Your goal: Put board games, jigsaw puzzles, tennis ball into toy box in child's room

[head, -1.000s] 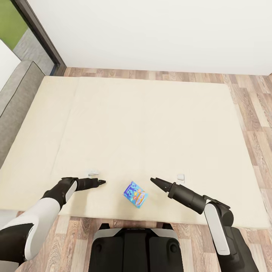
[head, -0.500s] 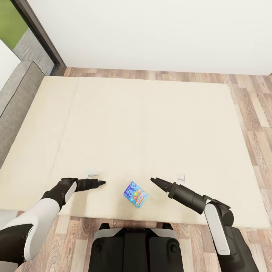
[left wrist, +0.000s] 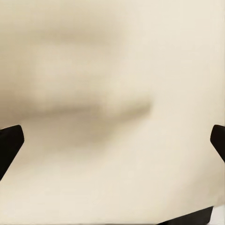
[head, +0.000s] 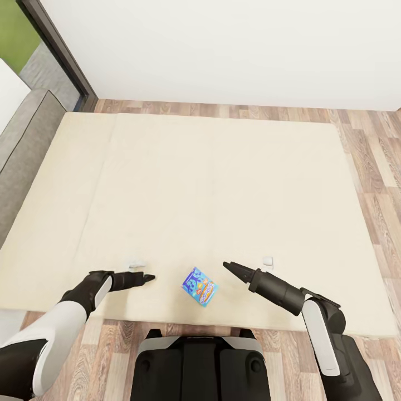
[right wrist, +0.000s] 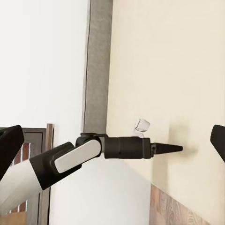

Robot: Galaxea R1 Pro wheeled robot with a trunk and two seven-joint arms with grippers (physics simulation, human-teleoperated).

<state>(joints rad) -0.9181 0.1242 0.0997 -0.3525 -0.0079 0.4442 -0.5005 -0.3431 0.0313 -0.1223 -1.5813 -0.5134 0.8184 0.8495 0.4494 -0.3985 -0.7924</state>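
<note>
Change: the left gripper (head: 149, 277) and its forearm sit a little lower and nearer the robot than a second ago; the right gripper (head: 227, 265) has barely shifted, and the board game (head: 199, 287) lies where it did
Board game: a thin blue box with a busy printed cover, flat on the bed (head: 211, 184) close to its near edge, turned at a slant, between the two grippers and touching neither
Bed: a broad cream-beige mattress, plain, with a grey edge (right wrist: 97, 65) running along one side in the right wrist view
Left gripper: low over the mattress to the left of the game box, pointing toward it; in the head view the tip looks like one dark point, while the left wrist view has dark finger tips (left wrist: 9, 143) at both side edges with bare cream between, so the jaws stand spread with nothing in them
Right gripper: to the right of the box, tip aimed at it from a little above; the right wrist view has its finger tips (right wrist: 9, 147) far apart at the picture's edges, jaws spread and empty, and looks across at the left gripper (right wrist: 174, 148)
Small white pieces: one (head: 135, 263) on the mattress just beyond the left gripper, another (head: 268, 261) just beyond the right forearm
Surroundings: wood-plank floor (head: 384, 167) round the bed, a white wall (head: 223, 50) behind, a dark door frame (head: 58, 47) at the far left
</note>
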